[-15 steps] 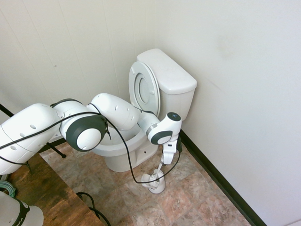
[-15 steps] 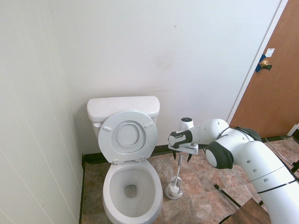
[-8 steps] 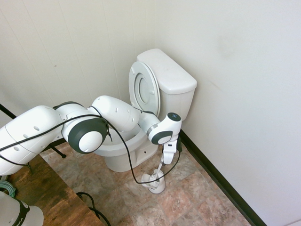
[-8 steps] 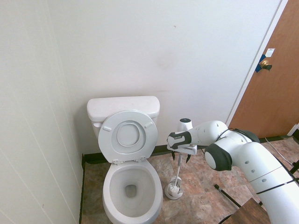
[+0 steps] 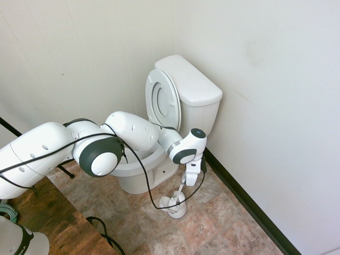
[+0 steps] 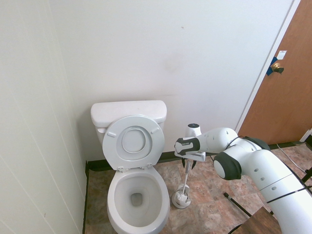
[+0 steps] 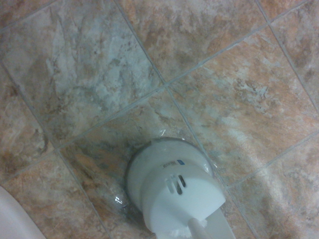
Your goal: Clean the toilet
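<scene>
Looking from the second exterior view, we see the toilet (image 6: 132, 170) standing against the back wall, at about 7 o'clock from the picture's centre. Its lid and seat are raised and lean on the tank (image 6: 127, 113), and the oval bowl is open to us. In the first exterior view the toilet (image 5: 183, 98) sits in the corner, at about 12 o'clock from the arm's wrist.

Our gripper (image 6: 188, 164) hangs beside the bowl, at about 3 o'clock from it, and it points straight down. Its dark fingers stand on both sides of the top of the thin white brush handle (image 6: 185, 179). The opening looks narrow, but we cannot tell if the fingers already press the handle or are only close to it. In the first exterior view the gripper (image 5: 188, 181) is just above the brush holder (image 5: 174, 205), which stands on the floor tiles (image 5: 223, 223) near the foot of the toilet.

The wrist view shows the brush holder (image 7: 172, 191) from above, round and white, with three small slots in its top. We see a small label with a blue mark (image 7: 172, 163) on it, but the print is too small and blurred to read.

At about 2 o'clock in the second exterior view there is a brown door (image 6: 287, 97) with a brass knob (image 6: 277, 67) and a small white sticker (image 6: 282, 54); we can read no writing on it.
</scene>
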Robot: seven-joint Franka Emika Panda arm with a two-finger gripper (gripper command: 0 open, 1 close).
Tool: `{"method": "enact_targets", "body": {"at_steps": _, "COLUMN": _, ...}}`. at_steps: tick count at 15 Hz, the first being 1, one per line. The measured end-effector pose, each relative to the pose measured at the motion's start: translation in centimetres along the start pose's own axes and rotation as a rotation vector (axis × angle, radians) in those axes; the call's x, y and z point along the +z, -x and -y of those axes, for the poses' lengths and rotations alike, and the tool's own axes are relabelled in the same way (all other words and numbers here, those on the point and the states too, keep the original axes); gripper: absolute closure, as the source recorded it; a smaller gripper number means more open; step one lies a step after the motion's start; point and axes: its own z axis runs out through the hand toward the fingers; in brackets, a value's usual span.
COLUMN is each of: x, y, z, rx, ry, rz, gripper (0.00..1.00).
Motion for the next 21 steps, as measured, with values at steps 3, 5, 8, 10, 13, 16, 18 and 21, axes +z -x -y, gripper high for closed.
{"method": "enact_targets", "body": {"at_steps": 3, "x": 0.2, "y": 0.0, "z": 0.0, "rx": -0.001, "ry": 0.003, "rz": 0.000, "gripper": 1.00}}
{"method": "enact_targets", "body": {"at_steps": 5, "x": 0.2, "y": 0.1, "z": 0.0, "rx": -0.002, "ry": 0.004, "rz": 0.000, "gripper": 1.00}}
{"method": "enact_targets", "body": {"at_steps": 8, "x": 0.0, "y": 0.4, "z": 0.1, "rx": -0.006, "ry": 0.004, "rz": 0.004, "gripper": 1.00}}
{"method": "enact_targets", "body": {"at_steps": 10, "x": 0.1, "y": 0.4, "z": 0.1, "rx": -0.012, "ry": 0.004, "rz": 0.004, "gripper": 1.00}}
{"method": "enact_targets", "body": {"at_steps": 13, "x": 0.4, "y": -0.1, "z": -0.2, "rx": -0.062, "ry": -0.026, "rz": -0.007, "gripper": 1.00}}
{"method": "enact_targets", "body": {"at_steps": 16, "x": 0.7, "y": -0.3, "z": -1.9, "rx": -0.106, "ry": -0.071, "rz": -0.011, "gripper": 1.00}}
{"method": "enact_targets", "body": {"at_steps": 18, "x": 0.9, "y": -0.6, "z": -3.6, "rx": -0.123, "ry": -0.085, "rz": -0.004, "gripper": 1.00}}
{"method": "enact_targets", "body": {"at_steps": 21, "x": 1.1, "y": -0.9, "z": -6.5, "rx": -0.140, "ry": -0.108, "rz": 0.018, "gripper": 1.00}}
